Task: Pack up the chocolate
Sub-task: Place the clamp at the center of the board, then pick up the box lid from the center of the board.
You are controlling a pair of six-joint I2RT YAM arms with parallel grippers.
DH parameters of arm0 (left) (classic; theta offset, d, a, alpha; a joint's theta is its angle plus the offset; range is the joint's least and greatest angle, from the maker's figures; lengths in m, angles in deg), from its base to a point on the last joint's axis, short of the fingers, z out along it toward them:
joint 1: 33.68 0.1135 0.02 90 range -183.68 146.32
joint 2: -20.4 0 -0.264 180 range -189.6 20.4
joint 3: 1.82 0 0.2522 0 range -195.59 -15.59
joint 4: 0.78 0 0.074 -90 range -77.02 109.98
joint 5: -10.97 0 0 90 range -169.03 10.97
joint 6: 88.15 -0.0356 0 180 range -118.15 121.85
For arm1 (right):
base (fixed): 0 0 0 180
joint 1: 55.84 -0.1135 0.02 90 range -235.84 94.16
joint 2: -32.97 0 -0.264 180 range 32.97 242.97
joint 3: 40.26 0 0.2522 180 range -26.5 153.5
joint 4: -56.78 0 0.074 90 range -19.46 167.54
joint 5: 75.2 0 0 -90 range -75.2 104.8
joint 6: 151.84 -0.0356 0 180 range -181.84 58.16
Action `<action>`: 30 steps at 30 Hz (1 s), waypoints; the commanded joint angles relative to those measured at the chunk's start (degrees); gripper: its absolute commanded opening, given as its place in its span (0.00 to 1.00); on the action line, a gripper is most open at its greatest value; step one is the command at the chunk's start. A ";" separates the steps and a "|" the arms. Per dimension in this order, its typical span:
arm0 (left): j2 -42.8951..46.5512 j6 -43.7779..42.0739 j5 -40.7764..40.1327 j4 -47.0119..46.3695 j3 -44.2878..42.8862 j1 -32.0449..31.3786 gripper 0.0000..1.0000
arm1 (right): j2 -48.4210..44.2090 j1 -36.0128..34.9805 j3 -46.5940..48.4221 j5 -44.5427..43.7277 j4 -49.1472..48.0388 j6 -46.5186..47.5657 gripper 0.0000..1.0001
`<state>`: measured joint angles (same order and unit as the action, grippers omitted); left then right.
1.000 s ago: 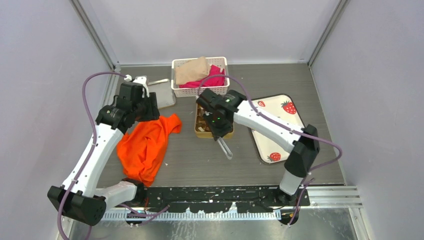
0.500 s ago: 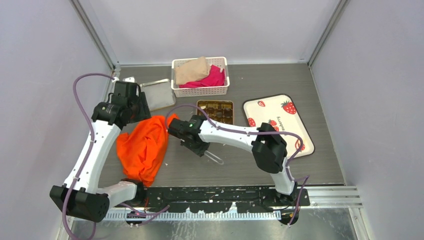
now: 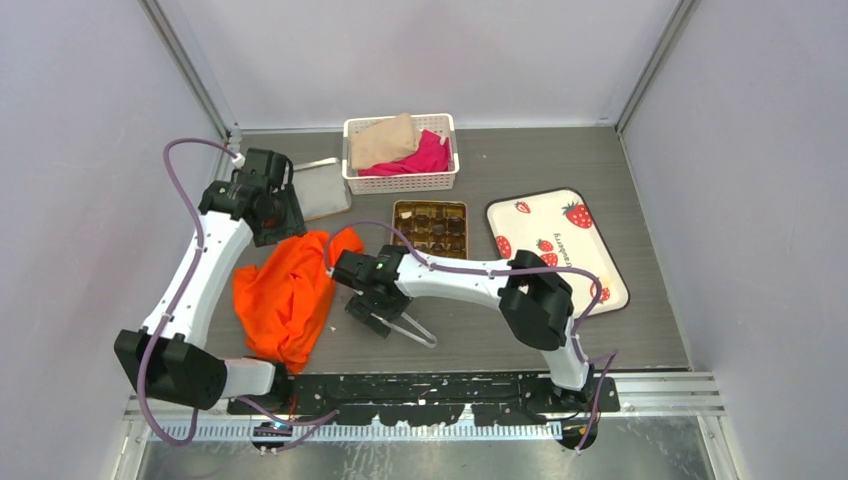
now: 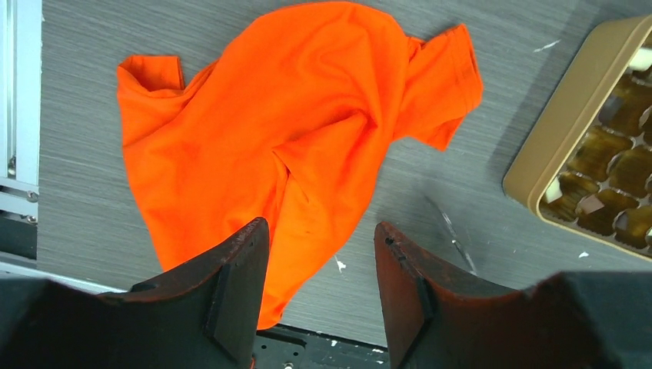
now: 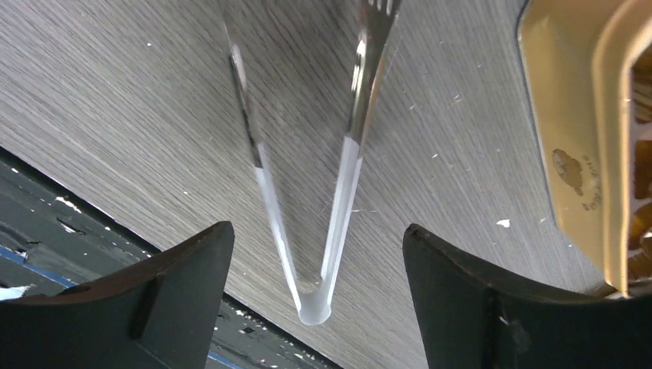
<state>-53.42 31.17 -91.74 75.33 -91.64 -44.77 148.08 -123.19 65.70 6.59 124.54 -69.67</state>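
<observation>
The chocolate (image 3: 432, 228) sits as dark brown pieces in the compartments of a gold tin (image 3: 404, 208) at mid-table; the left wrist view catches it at the right edge (image 4: 607, 177). My right gripper (image 3: 368, 312) (image 5: 317, 231) hangs low over the table near the tin's front left, jaws wide open. Metal tongs (image 3: 410, 330) (image 5: 344, 184) lie on the table between the jaws, touching neither finger. My left gripper (image 3: 283, 222) (image 4: 319, 225) is open and empty above the edge of an orange cloth (image 4: 292, 138).
The orange cloth (image 3: 290, 295) is spread at the left. A white basket (image 3: 400, 180) with beige and pink cloths stands at the back. A silver tray (image 3: 322, 190) is beside it. A white strawberry-print tray (image 3: 560, 235) lies right of the tin. A black rail (image 3: 450, 385) lines the near edge.
My right arm swung from over the tin down to the near-left table, and its jaws opened off the tongs, which now lie on the table. The left arm shifted slightly.
</observation>
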 commanded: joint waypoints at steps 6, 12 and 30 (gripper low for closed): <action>-6.37 -0.23 -4.95 -0.54 -9.38 1.69 0.55 | -17.00 0.44 -2.28 -6.86 -6.43 -4.45 0.88; -15.46 -2.45 -0.93 -3.04 -14.04 5.68 0.56 | -30.88 7.04 -7.10 -10.38 -6.65 -14.40 0.88; -50.18 -16.30 5.21 -12.56 -30.20 17.97 0.47 | -40.10 9.66 -14.77 -18.11 0.92 -30.73 0.89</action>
<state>-101.53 19.06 -85.79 66.17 -118.56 -28.14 106.73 -113.42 49.97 -8.32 124.89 -96.64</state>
